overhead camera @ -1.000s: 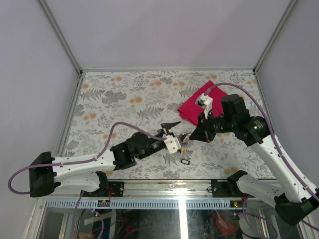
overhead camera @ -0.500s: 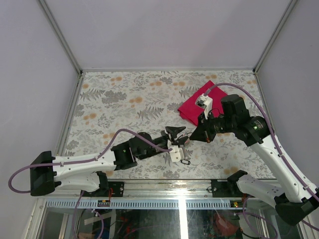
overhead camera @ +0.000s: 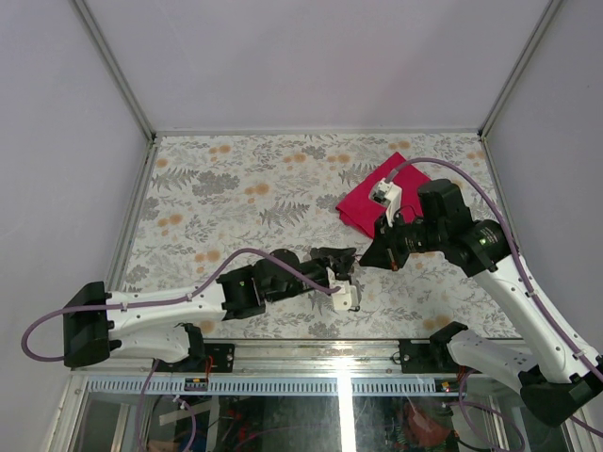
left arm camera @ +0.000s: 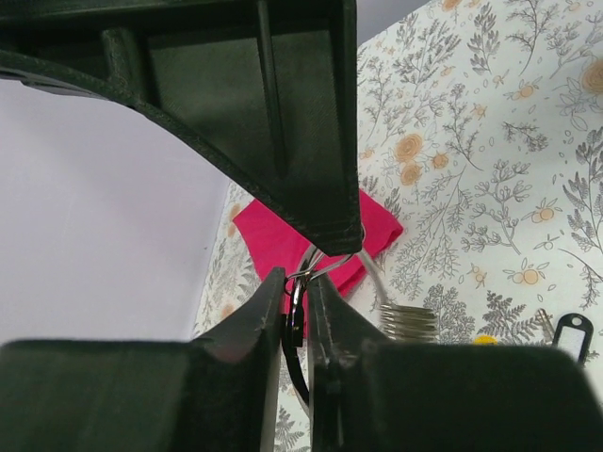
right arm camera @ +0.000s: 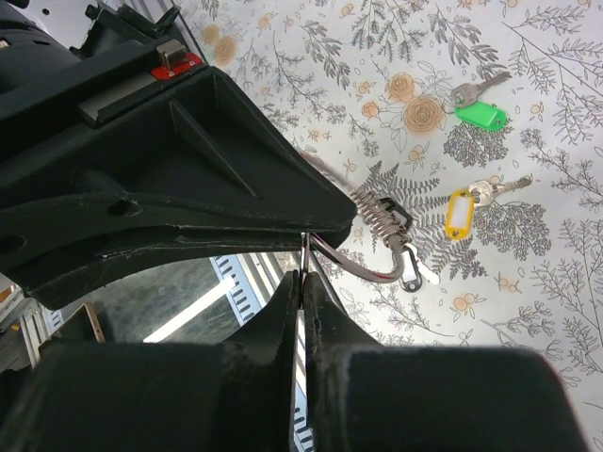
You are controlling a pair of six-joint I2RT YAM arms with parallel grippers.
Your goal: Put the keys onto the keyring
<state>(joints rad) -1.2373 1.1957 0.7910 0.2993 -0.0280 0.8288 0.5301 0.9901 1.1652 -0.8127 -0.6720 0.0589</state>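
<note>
My right gripper is shut on the thin silver keyring, whose loop curves out past the fingertips. A black key tag lies beyond it, and a coiled spring is on the loop. My left gripper is shut on a black key tag, edge-on between the fingers, right at the keyring under the right gripper's finger. In the top view the left gripper and right gripper meet tip to tip near the table's front middle.
A yellow-tagged key and a green-tagged key lie on the floral table. Another black tag lies beyond the spring. A pink cloth lies behind the right gripper.
My left gripper has moved right and towards the right gripper until the tips meet. The right arm has stayed put. The black tag near the front edge is now mostly hidden under the left wrist.
</note>
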